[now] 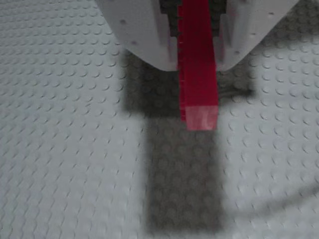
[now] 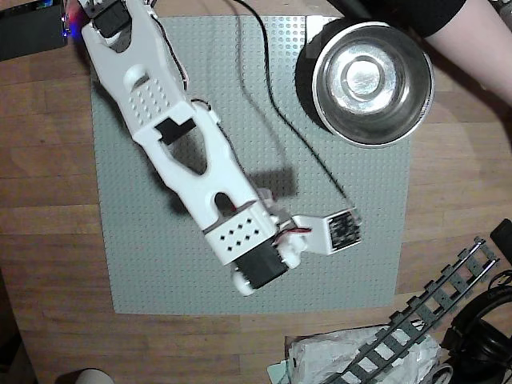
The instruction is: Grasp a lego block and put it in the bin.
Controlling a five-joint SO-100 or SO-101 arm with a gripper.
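In the wrist view the lego block (image 1: 199,89), a narrow bright-red brick, sticks out lengthwise from between the white jaws of my gripper (image 1: 198,59), which is shut on it. The block hangs above the grey studded baseplate (image 1: 60,149) and casts a dark shadow on it. In the overhead view the white arm (image 2: 200,168) reaches diagonally over the baseplate (image 2: 152,264); the arm covers the gripper and block there. The bin (image 2: 374,80), a shiny steel bowl, stands empty at the plate's top right corner, well away from the arm's tip.
A black cable (image 2: 296,136) runs across the plate towards the wrist camera (image 2: 340,232). A person's arm (image 2: 472,32) lies beside the bowl. Grey toy rail track (image 2: 436,316), crumpled plastic (image 2: 344,360) and dark cables (image 2: 488,320) sit on the wooden table at bottom right.
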